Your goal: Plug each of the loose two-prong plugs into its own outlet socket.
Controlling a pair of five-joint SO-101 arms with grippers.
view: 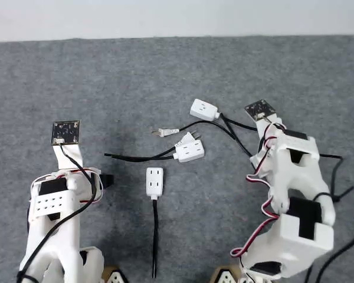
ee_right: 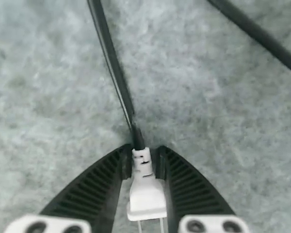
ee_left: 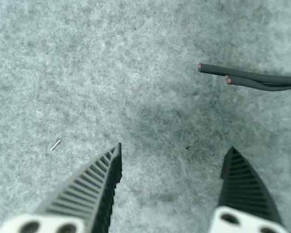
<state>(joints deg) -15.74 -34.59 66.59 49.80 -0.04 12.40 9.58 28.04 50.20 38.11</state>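
High view: a grey felt-covered bench (view: 106,76) runs back to a pale wall (view: 165,17). Three white outlet sockets (view: 154,181) (view: 189,152) (view: 204,109) lie mid-bench, with a loose plug (view: 165,132) among them. The left arm sits at the near left, its hand (ee_left: 175,148) spread apart above bare felt near cut cable ends (ee_left: 213,72). The right hand (ee_right: 144,150) is clamped on a white two-prong plug (ee_right: 146,189).

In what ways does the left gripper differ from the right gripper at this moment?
The left gripper is open wide; the right gripper is shut. The left gripper holds nothing, above bare grey carpet near two cut cable ends; the right gripper clamps a white two-prong plug, its black cord running away over the carpet. Both have black ribbed fingers.
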